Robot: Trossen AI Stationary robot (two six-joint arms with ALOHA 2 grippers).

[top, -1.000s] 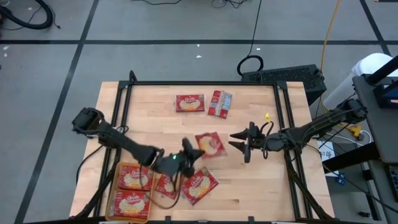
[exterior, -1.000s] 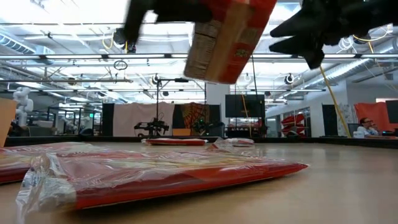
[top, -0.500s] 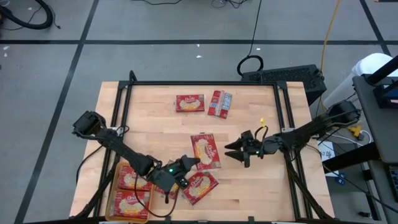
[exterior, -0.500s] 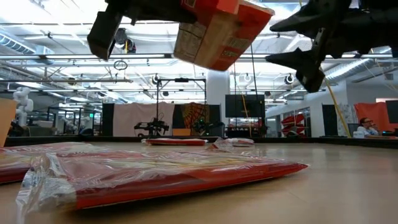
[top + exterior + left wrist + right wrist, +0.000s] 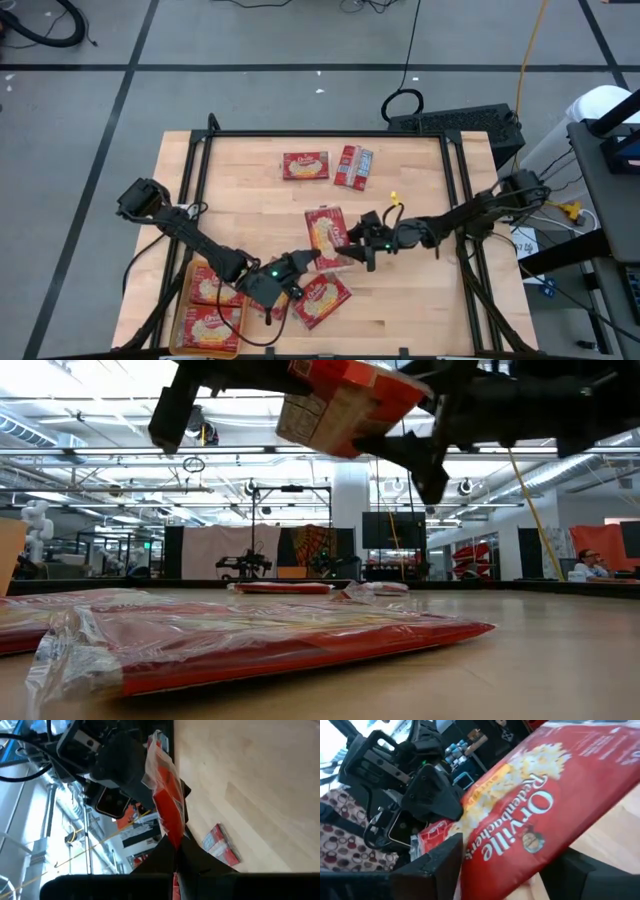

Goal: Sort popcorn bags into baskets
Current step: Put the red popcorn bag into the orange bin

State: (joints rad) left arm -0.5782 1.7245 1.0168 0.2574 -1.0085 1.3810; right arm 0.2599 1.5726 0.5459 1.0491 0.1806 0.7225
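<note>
A red popcorn bag (image 5: 325,233) hangs above the middle of the table with its picture side up, and my left gripper (image 5: 303,262) is shut on it. My right gripper (image 5: 356,243) is open at the bag's right long side, close to its near end. In the right wrist view its fingers stand on either side of the bag (image 5: 535,820); I cannot tell whether they touch it. The orange basket (image 5: 185,300) at the near left holds two bags. Two more bags (image 5: 322,298) lie flat on the table beside it. My left gripper pinches the bag by its near end (image 5: 172,837) between its two fingers. It comes in about level from the table's near left. The bag is lifted clear of the table and stretches away from the fingers toward the table's far edge, slightly tilted (image 5: 345,405).
Two further bags (image 5: 305,165) (image 5: 353,166) lie near the table's far edge. Black rails (image 5: 195,180) run along the table's left and right sides. Bare wood shows at the near right.
My right gripper has travelled toward the table's left and a little down to the held bag, and its fingers have spread wider. My left gripper first drew the bag a little toward the near edge and rolled, bringing the bag flatter; then it kept still.
</note>
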